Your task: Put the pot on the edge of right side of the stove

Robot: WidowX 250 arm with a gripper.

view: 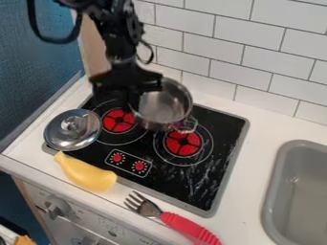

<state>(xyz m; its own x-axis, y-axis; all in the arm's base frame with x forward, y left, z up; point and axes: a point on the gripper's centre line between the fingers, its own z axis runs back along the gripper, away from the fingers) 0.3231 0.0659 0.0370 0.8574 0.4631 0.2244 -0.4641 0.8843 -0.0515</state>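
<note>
I have the gripper (132, 94) at the left rim of the pot (163, 104); from here I can't tell whether it is open or pinching that rim. The pot is at the back of the stove (224, 165), between the two red burners, with its loop handle reaching over the back of the right one. I can't tell whether its base touches the stove. Behind it stands the tiled wall (211, 50). On my view's left, a lid (72, 129) overlaps the stove's edge. A yellow toy (86, 173) and a red-handled fork (149, 209) lie along the front. The sink (277, 191) sits right of the stove.
</note>
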